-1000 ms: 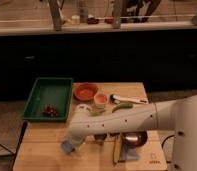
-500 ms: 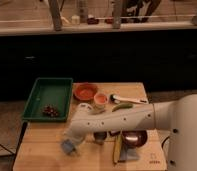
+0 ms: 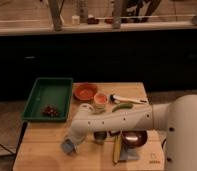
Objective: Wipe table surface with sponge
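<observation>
Camera view, w/ the white arm [image 3: 119, 120] coming in from the right and bending down to the table's [image 3: 42, 150] front-left area. Gripper [image 3: 70, 145] sits low at the arm's tip, right at the sponge [image 3: 67, 147], a pale-blue block resting on the wood. Sponge looks to be in contact w/ the gripper end, but cannot tell if it's gripped or just pressed (tip is hidden by the wrist). Table itself is light tan wood; bare planks lie left of and in front of the gripper.

Rel. to the gripper:
- Behind and a bit left: green tray [image 3: 48, 82], w/ a small dark-red cluster [image 3: 50, 110] lying near its front edge.
- Behind and right: orange bowl [image 3: 85, 91], and just beside it a small cup [image 3: 100, 99].
- Further right, behind the arm: green curved item [image 3: 123, 106] and a white tool w/ dark tip [image 3: 127, 99].
- Right, same depth: dark red bowl [image 3: 134, 138], partly under the arm.
- Right and slightly nearer the front edge: yellow strip [image 3: 116, 150] on a flat grey-blue piece [image 3: 129, 154].
- Far right front corner: small dark printed mark [image 3: 153, 160] on the wood.
</observation>
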You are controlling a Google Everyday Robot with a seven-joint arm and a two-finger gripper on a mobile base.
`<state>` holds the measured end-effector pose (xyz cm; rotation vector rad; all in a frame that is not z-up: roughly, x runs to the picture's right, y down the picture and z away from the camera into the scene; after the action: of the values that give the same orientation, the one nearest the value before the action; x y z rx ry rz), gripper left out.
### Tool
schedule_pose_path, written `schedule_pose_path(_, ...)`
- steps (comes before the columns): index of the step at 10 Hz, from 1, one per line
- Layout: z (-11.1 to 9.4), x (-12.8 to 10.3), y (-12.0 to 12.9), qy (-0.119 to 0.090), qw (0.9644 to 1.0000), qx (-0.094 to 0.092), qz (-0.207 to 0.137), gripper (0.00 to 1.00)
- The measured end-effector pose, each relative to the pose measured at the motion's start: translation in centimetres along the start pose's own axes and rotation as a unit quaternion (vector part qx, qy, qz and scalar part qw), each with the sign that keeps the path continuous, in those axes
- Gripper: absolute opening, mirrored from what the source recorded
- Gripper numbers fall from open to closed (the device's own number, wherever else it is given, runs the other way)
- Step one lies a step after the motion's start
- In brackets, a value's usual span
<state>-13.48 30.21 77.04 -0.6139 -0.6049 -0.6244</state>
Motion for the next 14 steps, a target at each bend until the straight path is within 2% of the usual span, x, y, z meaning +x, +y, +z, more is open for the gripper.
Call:
schedule_pose_path(1, 0.1, 0.0, 0.1, -0.004, 1.0000, -0.001, 0.000, 0.40)
schedule_pose_path(3, 0.4, -0.1, 0.0, -0.014, 0.9999, -0.003, -0.001, 0.17)
schedule_pose_path(5, 0.3, -0.1, 0.1, -0.014, 0.9999, -0.003, -0.001, 0.01)
schedule_pose_path(7, 0.3, -0.1, 0.1, -0.014, 0.9999, -0.004, -0.001, 0.00)
schedule_pose_path(9, 0.3, -0.1, 0.2, -0.024, 0.9997, -0.006, -0.003, 0.00)
schedule_pose_path(14, -0.6, 0.6, 0.4, -0.013, 0.9999, -0.005, 0.002, 0.00)
